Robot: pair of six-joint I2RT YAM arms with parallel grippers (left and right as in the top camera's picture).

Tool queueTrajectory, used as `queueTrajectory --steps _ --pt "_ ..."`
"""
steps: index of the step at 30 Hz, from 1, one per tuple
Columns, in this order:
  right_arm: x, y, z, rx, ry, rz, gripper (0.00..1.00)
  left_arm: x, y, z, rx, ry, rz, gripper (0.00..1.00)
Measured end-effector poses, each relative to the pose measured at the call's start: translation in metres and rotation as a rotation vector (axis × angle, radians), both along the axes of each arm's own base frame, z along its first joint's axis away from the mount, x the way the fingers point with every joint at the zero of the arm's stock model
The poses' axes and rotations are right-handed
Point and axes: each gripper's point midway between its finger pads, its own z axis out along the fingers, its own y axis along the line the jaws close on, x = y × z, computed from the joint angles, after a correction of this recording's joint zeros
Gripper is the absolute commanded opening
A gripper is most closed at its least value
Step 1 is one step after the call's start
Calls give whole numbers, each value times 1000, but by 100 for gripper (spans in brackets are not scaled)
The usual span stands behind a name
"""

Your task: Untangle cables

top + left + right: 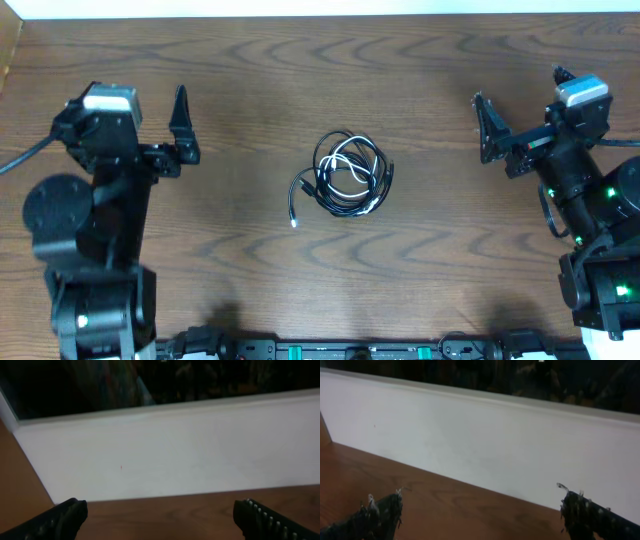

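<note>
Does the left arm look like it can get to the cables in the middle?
Probably yes. The left gripper is open and holds nothing, and only bare table lies between it and the cables. Whether the arm stretches that far is a guess.

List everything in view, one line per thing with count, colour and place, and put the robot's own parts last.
black cable: one, perhaps two, cannot tell; black; coiled at the table's middle, tangled with the white one
white cable: one; white; woven through the black coil, a black cable's plug end lying out to its left
table: one; dark brown wood grain; under everything
white board: one; white; along the table's far edge
thick black lead: one; black; left edge, running to the left arm
left arm: one; black; left side
right arm: one; black, green lights; right side
left gripper: one; black; open, empty
right gripper: one; black; open, empty
</note>
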Motion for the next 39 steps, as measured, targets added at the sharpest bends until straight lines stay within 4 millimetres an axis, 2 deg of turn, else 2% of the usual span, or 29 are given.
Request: queueTrajectory --steps 4,6,8,13,18,21,23,25,28,35,39 --pt "1 2 13 9 -53 11 99 -12 -3 8 3 -23 -10 98" --pt "5 3 22 28 -87 14 99 -13 -3 2 2 5 -11 98" --pt "11 3 22 39 -90 14 99 -12 -4 -4 7 31 -14 98" --pt "38 -2 0 56 -16 -32 99 -4 -3 -18 32 83 -17 98" --pt "58 -7 -38 48 128 -76 99 6 -2 -49 45 203 -21 98" --pt "60 -9 -41 27 196 -88 99 9 0 -71 44 290 -17 98" --pt "58 -10 -33 13 220 -91 99 10 2 -78 46 319 -7 98" --pt "54 -10 -12 4 206 -91 99 11 4 -80 48 325 3 98" --pt "52 -10 2 7 178 -90 99 11 6 -80 53 328 14 98" --pt "61 -6 -15 2 237 -70 99 13 0 -73 49 294 -22 98" --pt "62 0 -9 10 212 -32 99 12 -5 -62 50 251 -48 98"
